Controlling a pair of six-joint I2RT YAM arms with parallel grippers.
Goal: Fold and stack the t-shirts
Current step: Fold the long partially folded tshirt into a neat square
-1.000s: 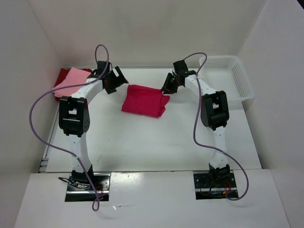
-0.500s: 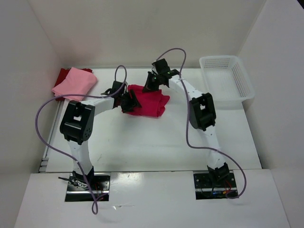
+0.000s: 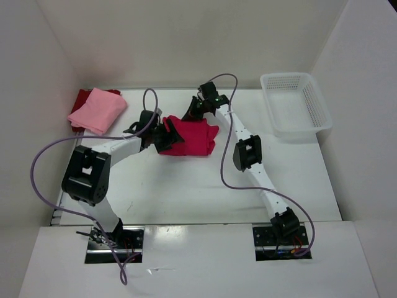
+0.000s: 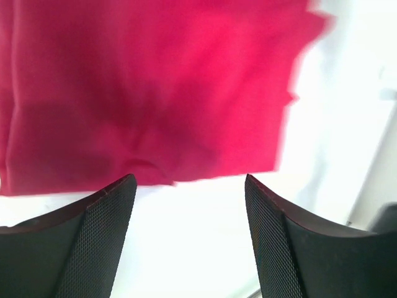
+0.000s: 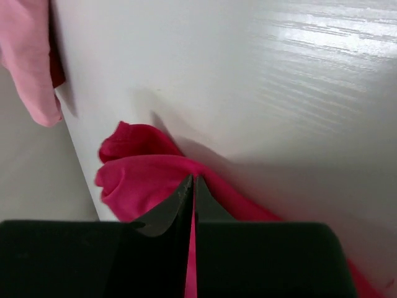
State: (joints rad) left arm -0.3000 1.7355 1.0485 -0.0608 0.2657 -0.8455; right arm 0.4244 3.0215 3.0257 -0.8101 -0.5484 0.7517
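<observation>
Two arms rise from the near edge of the table (image 3: 186, 195) and lean in toward its far middle. Nearest of the two, the left gripper (image 3: 166, 135) sits low at the near-left edge of the magenta shirt (image 3: 193, 140), its jaws spread wide with nothing between them. In the left wrist view the two black mesh-faced fingers (image 4: 99, 242) frame bare table. The shirt's hem lies just beyond their tips, flat apart from a small pucker at the edge. Whether the tips touch the cloth cannot be told.

The magenta shirt lies folded into a rough rectangle past the middle of the table, between the two grippers. At its far-left corner the right gripper (image 3: 192, 112) is pinched tight on the cloth. The right wrist view shows the jaws pressed together with a thin magenta fold caught between them, and the shirt bunched into two rounded lobes just past the tips.

Farther off, in the far-left corner, the pink shirt (image 3: 99, 110) lies folded on top of the red shirt (image 3: 80, 99), whose dark edge shows along its far and left sides. Well apart from these, the white mesh basket (image 3: 288, 77) stands in the far-right corner.
</observation>
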